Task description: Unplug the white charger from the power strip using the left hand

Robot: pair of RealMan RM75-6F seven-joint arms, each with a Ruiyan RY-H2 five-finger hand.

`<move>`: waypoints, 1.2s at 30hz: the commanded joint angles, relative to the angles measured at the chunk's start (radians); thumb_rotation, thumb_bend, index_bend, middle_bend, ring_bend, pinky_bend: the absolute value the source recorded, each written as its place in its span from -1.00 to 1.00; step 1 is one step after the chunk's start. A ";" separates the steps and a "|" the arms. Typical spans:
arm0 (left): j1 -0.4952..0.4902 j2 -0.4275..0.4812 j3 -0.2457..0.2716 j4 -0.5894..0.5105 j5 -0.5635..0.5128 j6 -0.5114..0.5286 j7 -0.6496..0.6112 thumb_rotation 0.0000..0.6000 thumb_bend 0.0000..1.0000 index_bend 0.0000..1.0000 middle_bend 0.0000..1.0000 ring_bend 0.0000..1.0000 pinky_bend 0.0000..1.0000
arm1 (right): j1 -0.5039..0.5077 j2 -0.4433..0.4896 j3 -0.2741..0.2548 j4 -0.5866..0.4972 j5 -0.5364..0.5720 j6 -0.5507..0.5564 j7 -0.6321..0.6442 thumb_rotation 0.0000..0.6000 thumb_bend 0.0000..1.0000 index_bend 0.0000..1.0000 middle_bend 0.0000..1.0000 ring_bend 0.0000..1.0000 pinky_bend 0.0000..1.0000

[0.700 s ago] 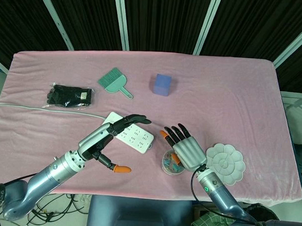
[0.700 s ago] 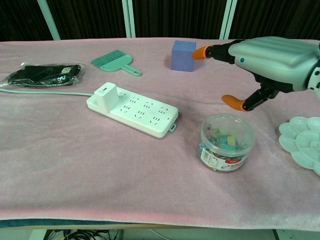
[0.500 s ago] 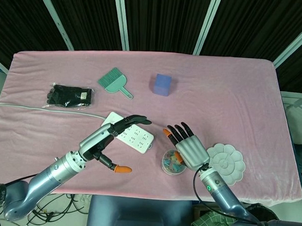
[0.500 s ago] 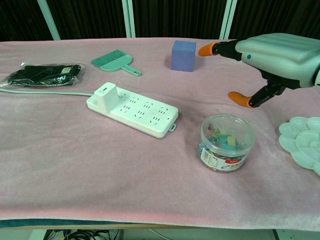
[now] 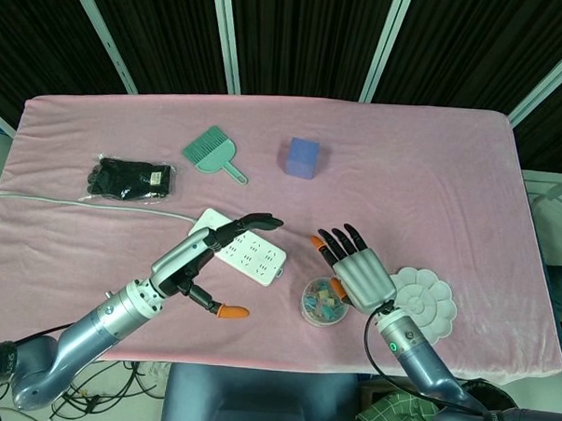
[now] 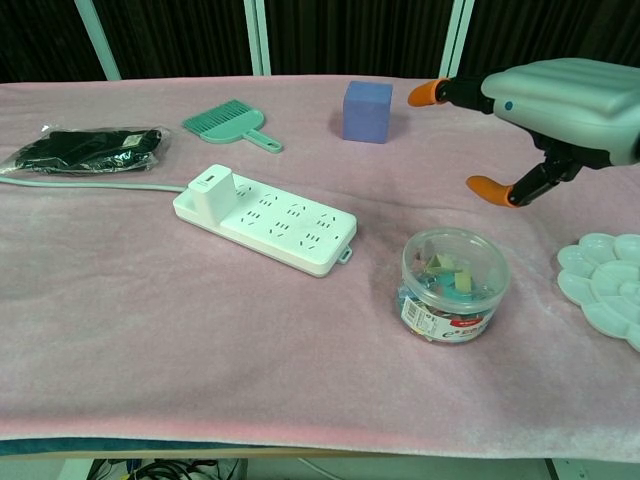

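Since the earlier frames the right robot hand [image 5: 360, 273] has drawn back toward the worktop's [image 5: 432, 170] right edge, off the clear jar of small clips [image 6: 455, 285] and nearer the white flower-shaped palette [image 5: 424, 304], while the left robot hand [image 5: 197, 263] has hardly shifted. Both are empty: the right one has its fingers spread flat, and the left one has its fingers stretched forward with the thumb dropped well below them, holding nothing. The white charger [image 6: 211, 193] sits upright in the end socket of the white power strip [image 6: 268, 219], at the end where the grey cable [image 6: 90, 183] runs off toward the left edge; in the head view the left robot hand's fingers hang over that end and mostly hide the plug. The strip lies loose on pink cloth, so the likely trouble is that a pull lifts or drags the whole strip instead of freeing the charger, especially if the grip is slanted or catches only a corner. A wide sweep might also nudge the teal dustpan brush [image 5: 213, 153], the black gloves [image 5: 131, 179] or the blue cube [image 5: 302, 157] beyond.
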 commanded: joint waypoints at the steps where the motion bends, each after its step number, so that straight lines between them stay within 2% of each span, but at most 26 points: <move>1: -0.001 -0.007 -0.001 0.003 -0.008 -0.002 0.003 1.00 -0.85 -0.62 -0.78 -1.00 -0.90 | 0.002 0.007 -0.003 0.000 0.001 -0.002 -0.004 1.00 -0.18 -0.97 -0.88 -0.83 -0.89; 10: -0.002 -0.004 0.000 0.007 -0.001 -0.006 0.028 1.00 -0.85 -0.62 -0.77 -1.00 -0.89 | 0.004 0.022 0.003 -0.011 -0.001 0.006 0.008 1.00 -0.18 -0.96 -0.88 -0.83 -0.89; 16: 0.008 0.004 0.018 0.026 0.019 -0.002 0.180 1.00 -0.83 -0.62 -0.77 -1.00 -0.87 | 0.007 0.044 -0.011 -0.013 -0.032 0.006 -0.008 1.00 -0.18 -0.96 -0.88 -0.83 -0.89; 19: 0.017 0.020 0.037 0.054 0.034 -0.007 0.312 1.00 -0.82 -0.63 -0.76 -1.00 -0.87 | 0.003 0.054 -0.013 -0.019 -0.048 0.013 -0.004 1.00 -0.18 -0.96 -0.88 -0.83 -0.89; 24: 0.033 0.058 0.066 0.127 0.050 -0.027 0.683 1.00 -0.82 -0.66 -0.77 -1.00 -0.88 | 0.012 0.037 -0.011 0.007 -0.063 0.005 0.006 1.00 -0.15 -0.96 -0.88 -0.83 -0.89; 29: 0.069 0.103 0.095 0.113 0.000 -0.043 1.017 1.00 -0.81 -0.75 -0.79 -1.00 -0.90 | 0.030 -0.019 0.000 0.043 -0.031 -0.005 -0.008 1.00 -0.05 -0.96 -0.89 -0.88 -0.89; 32: 0.114 0.134 0.105 0.091 -0.039 0.003 1.243 1.00 -0.82 -0.76 -0.79 -1.00 -0.91 | 0.044 -0.059 0.003 0.063 0.005 -0.009 -0.044 1.00 -0.05 -0.96 -0.90 -0.88 -0.89; 36: 0.178 0.152 0.139 0.045 -0.091 0.051 1.383 1.00 -0.85 -0.76 -0.80 -1.00 -0.94 | 0.067 -0.123 0.013 0.088 0.045 -0.010 -0.082 1.00 -0.13 -0.97 -0.90 -0.88 -0.89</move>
